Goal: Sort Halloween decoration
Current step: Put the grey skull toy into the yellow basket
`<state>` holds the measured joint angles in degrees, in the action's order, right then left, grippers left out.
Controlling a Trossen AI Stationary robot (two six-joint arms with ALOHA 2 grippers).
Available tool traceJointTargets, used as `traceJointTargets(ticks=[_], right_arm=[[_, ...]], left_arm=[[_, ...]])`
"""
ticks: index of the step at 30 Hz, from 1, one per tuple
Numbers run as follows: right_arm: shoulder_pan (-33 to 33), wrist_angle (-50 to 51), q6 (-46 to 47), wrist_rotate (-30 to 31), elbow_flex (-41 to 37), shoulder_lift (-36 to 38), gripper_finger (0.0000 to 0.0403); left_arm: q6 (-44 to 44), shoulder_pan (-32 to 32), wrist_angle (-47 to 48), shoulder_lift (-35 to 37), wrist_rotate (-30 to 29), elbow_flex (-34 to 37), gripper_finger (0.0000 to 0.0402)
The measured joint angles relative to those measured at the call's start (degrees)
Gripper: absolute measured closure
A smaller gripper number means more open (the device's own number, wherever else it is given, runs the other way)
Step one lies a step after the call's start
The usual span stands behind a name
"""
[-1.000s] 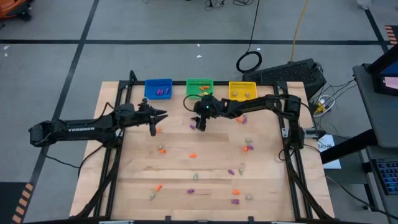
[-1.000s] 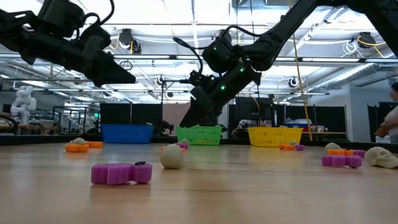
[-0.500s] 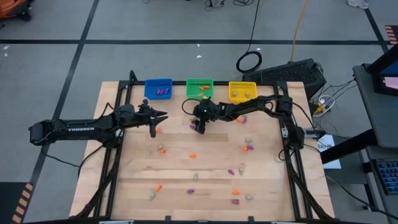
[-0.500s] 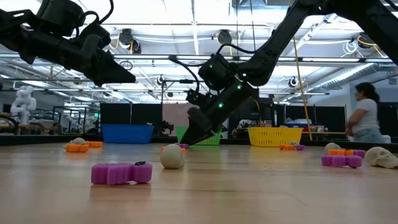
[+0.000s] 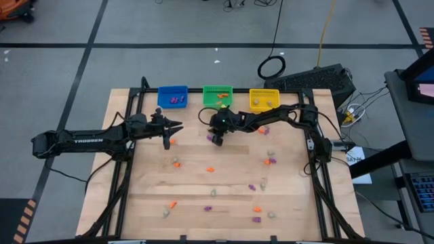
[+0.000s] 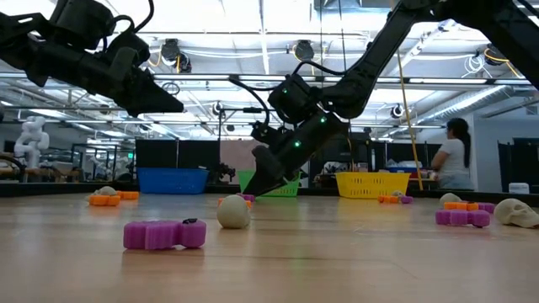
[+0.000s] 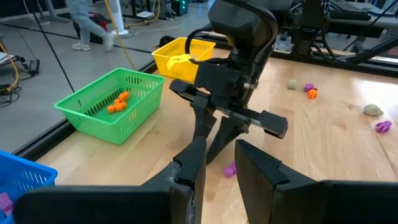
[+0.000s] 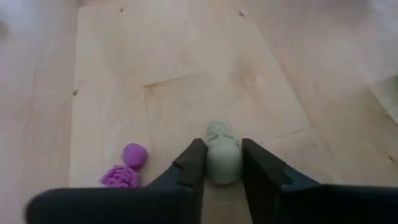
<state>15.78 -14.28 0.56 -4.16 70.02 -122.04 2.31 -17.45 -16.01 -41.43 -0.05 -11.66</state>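
Pale trinket (image 8: pixel 222 158) between right pincer (image 8: pixel 222 167) fingers

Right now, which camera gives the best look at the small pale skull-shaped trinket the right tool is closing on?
The right wrist view: the small pale skull-shaped trinket sits between the right tool fingers, both touching it. In the high, low and left wrist views the arm hides it.

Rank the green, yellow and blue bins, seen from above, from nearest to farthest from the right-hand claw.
1. Green bin, straight behind the right gripper.
2. Blue bin and yellow bin, on either side of the green one, are too close to call.
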Motion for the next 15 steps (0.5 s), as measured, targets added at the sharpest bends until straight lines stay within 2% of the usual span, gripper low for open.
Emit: traceJointTargets(ticks=[2, 6, 10, 15], right_arm=[[-0.53, 0.36, -0.31, -0.11, 0.00, 0.38, 0.0362], [-1.66, 3.35, -0.68, -0.70, -0.24, 2.79, 0.0363], [-1.76, 8.02, -0.33, -0.30, -0.20, 8.55, 0.0354], [-0.55, 20.17, 0.12, 8.77, -0.13, 16.78, 0.0355]], left_arm=[[0.00, -0.02, 0.00, 0.00, 0.00, 0.00, 0.0318], [0.26, 0.00, 0.09, 0.00, 0.00, 0.00, 0.0318], [0.33, 0.00, 0.28, 0.00, 0.00, 0.00, 0.0318], [0.35, 0.00, 0.63, 0.00, 0.00, 0.00, 0.0318]])
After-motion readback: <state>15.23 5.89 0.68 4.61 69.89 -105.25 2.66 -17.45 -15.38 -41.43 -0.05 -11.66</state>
